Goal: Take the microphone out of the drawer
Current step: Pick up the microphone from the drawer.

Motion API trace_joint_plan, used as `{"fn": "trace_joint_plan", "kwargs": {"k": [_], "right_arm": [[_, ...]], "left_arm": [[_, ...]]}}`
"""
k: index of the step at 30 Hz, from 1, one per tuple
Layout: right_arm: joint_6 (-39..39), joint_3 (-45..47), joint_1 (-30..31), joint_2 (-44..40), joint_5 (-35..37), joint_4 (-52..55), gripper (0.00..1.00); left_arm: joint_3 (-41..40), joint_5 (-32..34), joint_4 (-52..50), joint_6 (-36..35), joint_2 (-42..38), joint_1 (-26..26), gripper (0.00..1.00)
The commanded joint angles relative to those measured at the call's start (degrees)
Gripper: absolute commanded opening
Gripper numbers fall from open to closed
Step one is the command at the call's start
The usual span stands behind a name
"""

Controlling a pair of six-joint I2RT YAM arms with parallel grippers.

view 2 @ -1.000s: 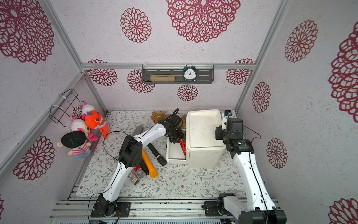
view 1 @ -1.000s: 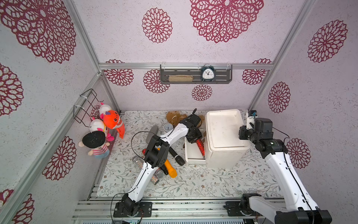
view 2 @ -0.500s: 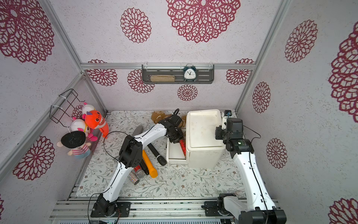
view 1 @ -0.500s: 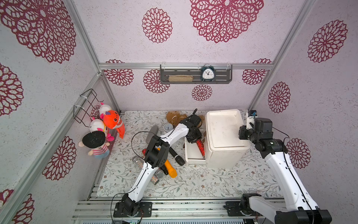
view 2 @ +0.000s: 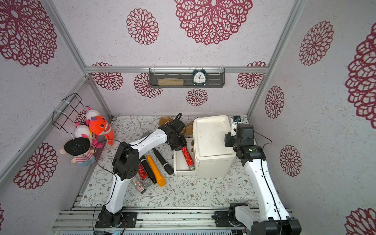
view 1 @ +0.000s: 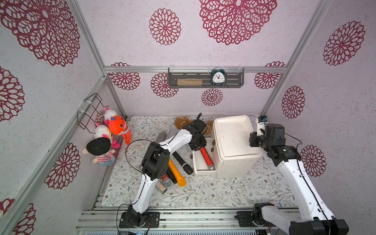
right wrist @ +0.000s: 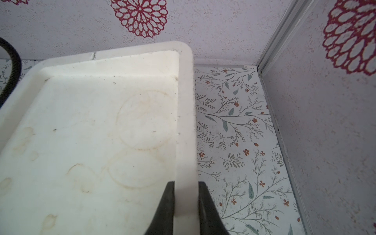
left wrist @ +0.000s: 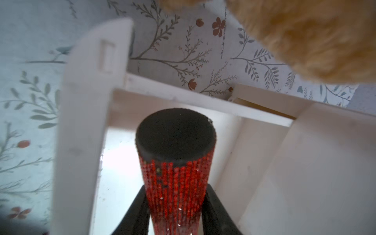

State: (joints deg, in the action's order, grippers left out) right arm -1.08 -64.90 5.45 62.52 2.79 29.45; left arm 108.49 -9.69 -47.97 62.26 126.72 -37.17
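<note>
The left arm has visibly shifted in the last second. The left hand [left wrist: 176, 188] clamps the red microphone [view 1: 206, 157] at its 11 o'clock end, inside the open drawer [view 1: 204, 173], apparently ready to lift. At 3 o'clock, the right hand [right wrist: 185, 183] pinches the cabinet [view 1: 234, 138] rim, likely steadying it.

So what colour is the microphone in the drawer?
Glittery red microphone, silver head; clearest in a top view.

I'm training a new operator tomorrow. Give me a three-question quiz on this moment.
1. True or false: the left gripper is closed on the red glitter microphone.
2. What does the right gripper clamp? A) a drawer handle B) the cabinet's top rim C) nothing
3. Fill in: the microphone's silver head is ___ the open drawer.
Key: 1 true; 2 B; 3 inside.
</note>
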Motion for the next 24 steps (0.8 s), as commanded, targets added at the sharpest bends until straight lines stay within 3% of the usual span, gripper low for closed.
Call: {"fn": "trace_joint_plan", "kwargs": {"k": [1,8,15,24], "right_arm": [[-1.2,-1.5,0.3,-0.3,1.0,-4.3,0.0],[-2.0,-1.5,0.3,-0.3,2.0,-4.1,0.0],[-2.0,-1.3,0.3,-0.1,3.7,-3.6,0.0],[-1.9,-2.0,0.3,0.1,5.3,-3.1,0.0]], "left_arm": [[-2.3,-1.8,0.6,-1.0,-4.9,0.3,0.0],[-8.8,-2.9,2.0,-2.3,-12.0,2.8,0.0],[-19.2,-8.5,8.8,-3.6,-22.2,7.9,0.0],[-23.8,-9.8,6.7,-7.9,-28.4,12.2,0.0]]}}
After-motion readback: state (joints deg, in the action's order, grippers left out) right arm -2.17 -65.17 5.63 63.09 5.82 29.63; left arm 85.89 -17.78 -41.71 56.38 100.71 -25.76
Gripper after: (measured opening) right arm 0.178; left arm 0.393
